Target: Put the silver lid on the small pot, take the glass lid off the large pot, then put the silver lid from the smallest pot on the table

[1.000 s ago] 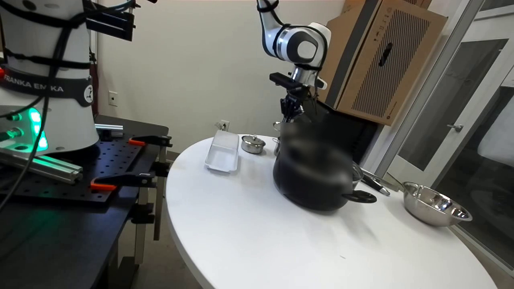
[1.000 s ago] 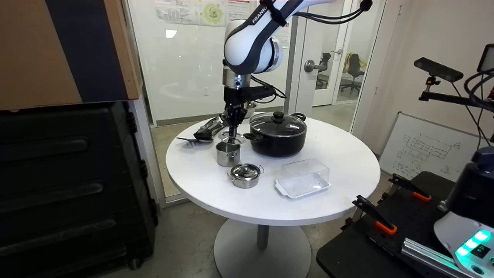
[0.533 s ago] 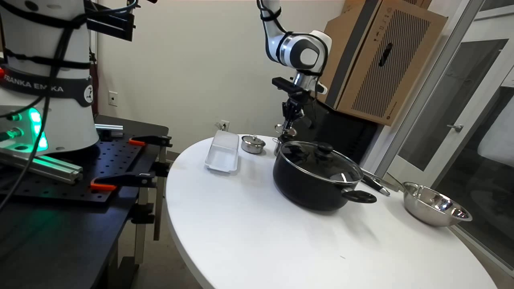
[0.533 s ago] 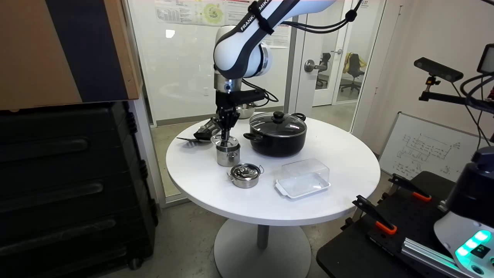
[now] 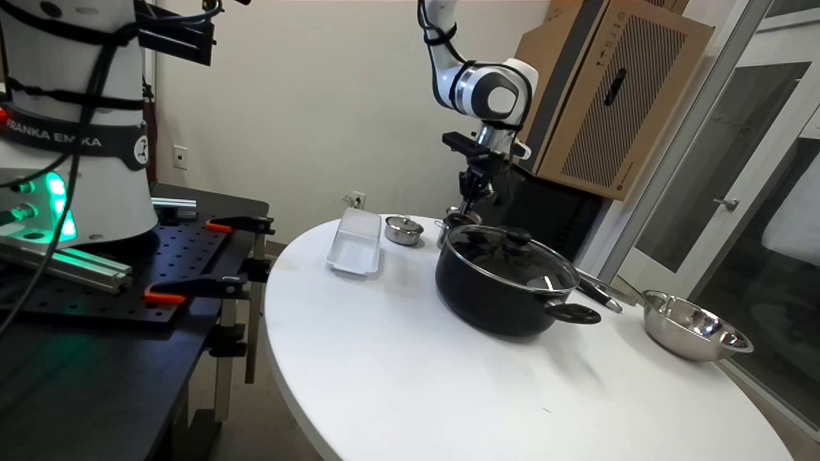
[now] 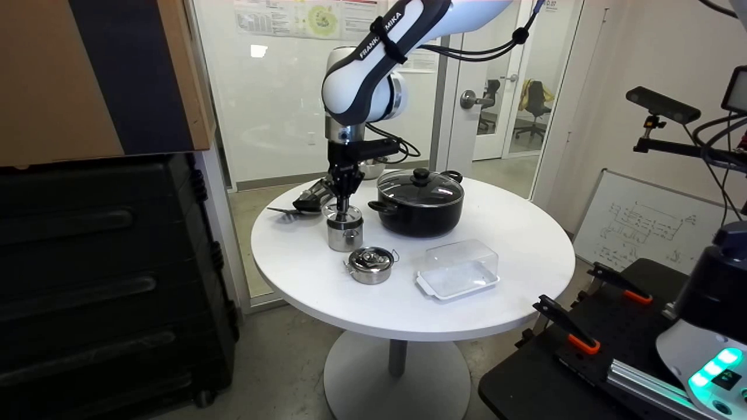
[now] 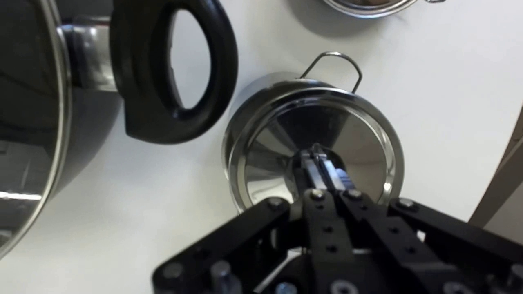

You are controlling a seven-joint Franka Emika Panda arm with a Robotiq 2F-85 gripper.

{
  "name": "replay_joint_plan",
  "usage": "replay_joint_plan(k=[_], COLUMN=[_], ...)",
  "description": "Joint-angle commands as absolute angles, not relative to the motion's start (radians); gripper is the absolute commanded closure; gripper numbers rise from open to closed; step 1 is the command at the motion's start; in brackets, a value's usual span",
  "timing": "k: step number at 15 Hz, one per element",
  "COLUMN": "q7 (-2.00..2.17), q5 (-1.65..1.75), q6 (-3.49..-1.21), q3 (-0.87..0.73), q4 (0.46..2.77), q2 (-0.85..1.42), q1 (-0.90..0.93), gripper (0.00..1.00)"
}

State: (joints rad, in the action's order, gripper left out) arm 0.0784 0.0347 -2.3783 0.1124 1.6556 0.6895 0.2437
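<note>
Wrist view, silver lid (image 7: 318, 126): over the small pot (image 6: 345, 239), the pot's rim and wall showing past one edge; the contact is hard to make out, so I cannot tell whether it is fully seated.
End effector (image 7: 316, 157): closed on the silver lid at its middle, fingers together and pointing down.
Small pot: upright on the round white desk (image 6: 519, 233), a wire handle showing in the wrist view.
Squat pot (image 6: 372, 275): silver, just beside the small pot, its cover (image 6: 372, 258) on.
Large pot (image 6: 421, 220): black, near the small pot, one side handle reaching towards it.
Glass lid (image 6: 402, 189): on the large pot, black knob up, in both exterior views.
White dish (image 6: 455, 284): with a clear top (image 6: 458, 254), near the squat pot.
Utensils (image 5: 599, 296): lying on the desk behind the large pot in an exterior view, partly hidden.
Steel bowl (image 5: 685, 336): upright on the desk, well apart from the squat pot.
Cardboard box (image 5: 621, 96): above black cases (image 6: 111, 262), off the desk.
</note>
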Motion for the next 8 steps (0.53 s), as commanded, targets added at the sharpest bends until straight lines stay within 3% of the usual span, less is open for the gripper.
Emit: replay_joint_plan(k=[1,8], q7=[0.117,0.132], q5=[0.048,0.044], q6=[-2.335,-2.329], q3=[0.091,0.086], q4=[1.589,1.578], q2=[0.729,0.75], q1=[0.261,0.258], gripper=[1.0,1.0])
